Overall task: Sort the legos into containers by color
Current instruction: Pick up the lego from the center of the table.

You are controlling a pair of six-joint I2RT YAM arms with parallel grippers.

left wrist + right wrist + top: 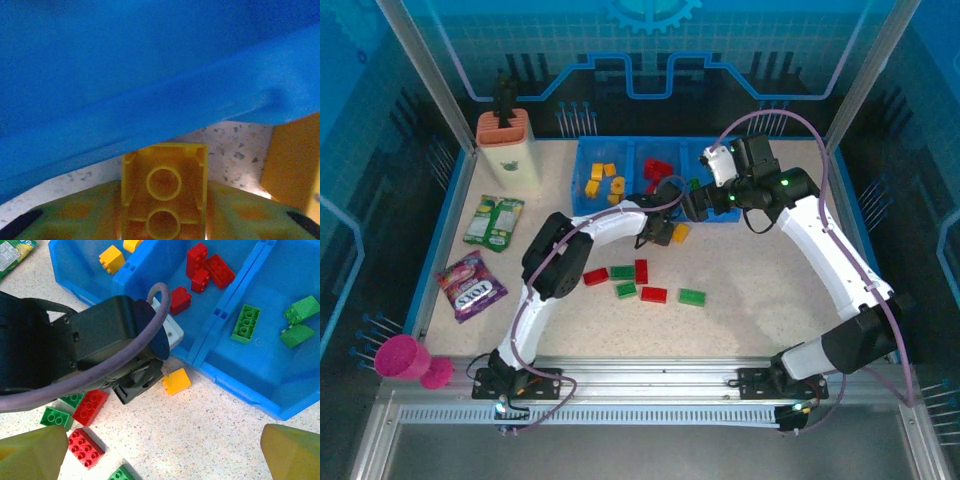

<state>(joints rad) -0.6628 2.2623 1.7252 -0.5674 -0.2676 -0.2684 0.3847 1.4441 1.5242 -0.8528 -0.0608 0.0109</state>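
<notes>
One blue tray (pixel 231 295), three compartments.
Seven red legos (pixel 218 270): four in the tray, three on the table (pixel 770 300).
Six green legos (pixel 246 322): three in the tray, three on the table.
About six yellow legos (pixel 592 187): roughly four in the tray, clumped and hard to separate; two outside it, with one yellow lego (pixel 164 190) between the fingers of the left gripper (pixel 164 212).
Two green snack packets (pixel 492 222).
One purple packet (pixel 470 285).
One pink cup (pixel 405 355).
One cream-and-orange holder (pixel 507 150).

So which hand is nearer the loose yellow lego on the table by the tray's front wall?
Left. The left hand, clamped on a second yellow lego, sits right beside the loose yellow lego; the right hand hovers open well above it.
</notes>
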